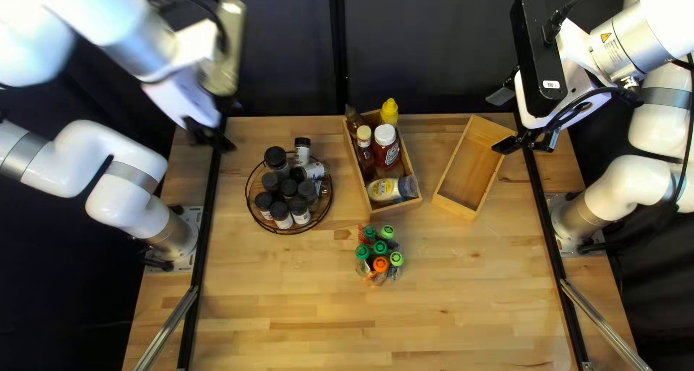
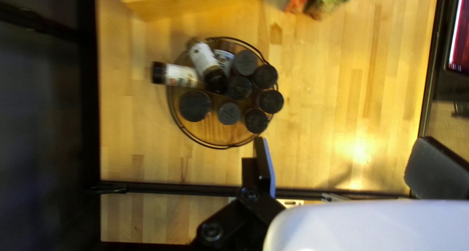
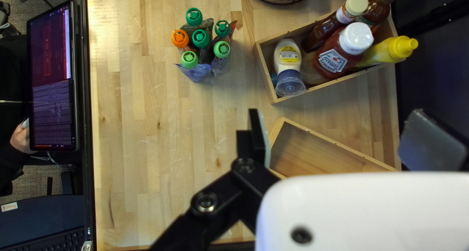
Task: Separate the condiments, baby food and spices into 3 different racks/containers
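My left gripper (image 1: 210, 136) is over the table's far left corner; in its wrist view the gripper (image 2: 342, 158) is open beside the round wire rack (image 1: 272, 229). Dark-lidded spice jars (image 2: 194, 106) crowd that rack, two of them lying tilted. My right gripper (image 1: 502, 119), raised near the slanted wooden box (image 1: 466, 165), also appears open in its wrist view (image 3: 342, 136). Another wooden box (image 3: 326, 85) holds condiments: sauce bottles, ketchup (image 3: 337, 55), a yellow bottle (image 3: 391, 49) and a blue-capped bottle (image 3: 288, 60). Baby food pouches (image 3: 200, 38) with green and orange caps cluster nearer the front.
Black rails (image 1: 204, 230) run along both table sides. Beyond the table's near edge, the right wrist view includes a screen (image 3: 51, 80), a person's hand (image 3: 22, 136) and a keyboard (image 3: 49, 241). A dark curtain (image 1: 419, 46) hangs behind the far edge.
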Controlling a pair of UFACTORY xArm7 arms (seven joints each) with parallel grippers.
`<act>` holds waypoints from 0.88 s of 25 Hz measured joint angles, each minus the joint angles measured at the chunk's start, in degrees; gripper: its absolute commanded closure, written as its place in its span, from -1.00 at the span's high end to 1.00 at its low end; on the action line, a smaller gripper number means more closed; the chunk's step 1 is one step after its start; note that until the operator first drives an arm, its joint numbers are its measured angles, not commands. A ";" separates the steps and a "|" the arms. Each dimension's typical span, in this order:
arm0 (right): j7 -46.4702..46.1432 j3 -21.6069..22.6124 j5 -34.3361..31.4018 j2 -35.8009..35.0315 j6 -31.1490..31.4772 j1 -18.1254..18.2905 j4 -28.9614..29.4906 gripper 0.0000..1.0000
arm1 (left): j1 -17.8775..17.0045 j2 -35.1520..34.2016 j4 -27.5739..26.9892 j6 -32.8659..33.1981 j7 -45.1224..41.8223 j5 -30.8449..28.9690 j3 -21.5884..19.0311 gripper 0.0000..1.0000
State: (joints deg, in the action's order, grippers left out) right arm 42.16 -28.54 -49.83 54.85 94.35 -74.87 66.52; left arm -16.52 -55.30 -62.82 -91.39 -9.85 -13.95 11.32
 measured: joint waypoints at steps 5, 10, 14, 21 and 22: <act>0.00 0.00 0.00 0.00 0.00 0.00 0.00 1.00 | 0.24 -1.68 -1.38 1.21 0.28 -1.11 -1.50 1.00; 0.00 0.00 0.00 0.00 0.00 0.00 0.00 1.00 | 0.21 -1.79 -1.36 1.33 0.31 -1.18 -1.59 1.00; 0.00 0.00 0.00 0.00 0.00 0.00 0.00 1.00 | 0.21 -1.80 -1.36 1.34 0.31 -1.18 -1.59 1.00; 0.00 0.00 0.00 0.00 0.00 0.00 0.00 1.00 | 0.21 -1.80 -1.36 1.34 0.31 -1.18 -1.59 1.00; 0.00 0.05 -0.06 0.00 -0.02 0.01 -0.06 1.00 | 0.21 -1.80 -1.36 1.34 0.31 -1.18 -1.59 1.00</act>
State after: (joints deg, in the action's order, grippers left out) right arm 42.16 -28.50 -49.89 54.85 94.33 -74.86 66.46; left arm -16.31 -57.10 -64.17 -90.06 -9.54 -15.13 9.74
